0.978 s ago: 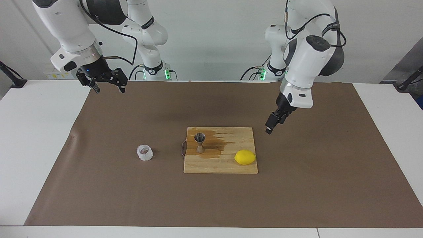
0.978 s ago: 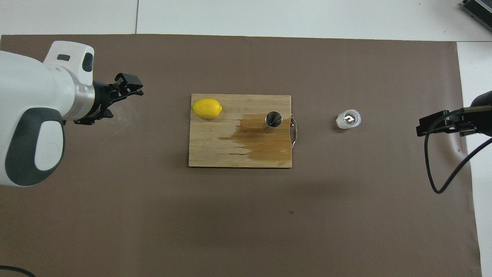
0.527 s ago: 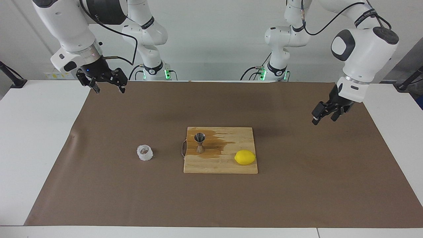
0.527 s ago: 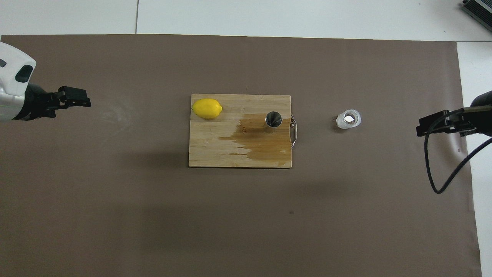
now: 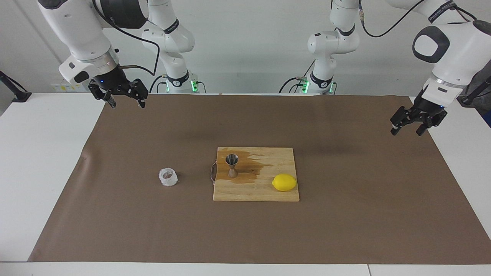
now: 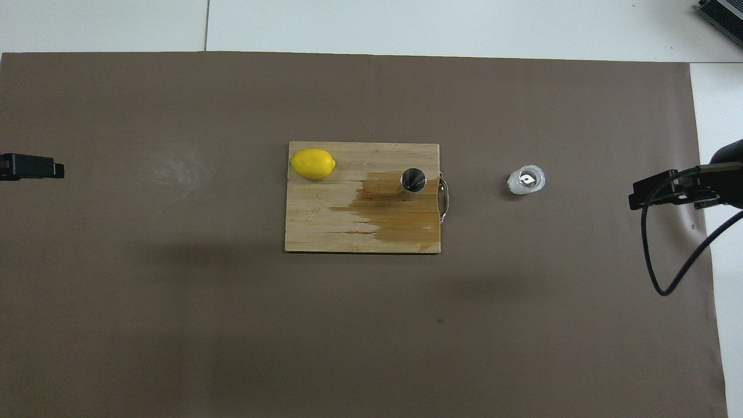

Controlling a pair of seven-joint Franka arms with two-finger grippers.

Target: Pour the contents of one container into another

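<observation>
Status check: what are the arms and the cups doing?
Left gripper, right gripper: open, empty, over mat edges. Cup upright on mat; jigger upright on wet board. Nothing between them.

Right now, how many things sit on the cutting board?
2. The steel jigger stands upright on the wet patch near the board's handle; the lemon lies toward the left arm's end. Nothing appears hidden.

Facing cam: high, across the counter, looking back at both arm bases, wide enough for the whole brown mat. Overhead cam: high above the robots' end, looking forward and steeply down, only claw tips at the edges. Half a turn apart. Shared: mat, cutting board mid-frame.
</observation>
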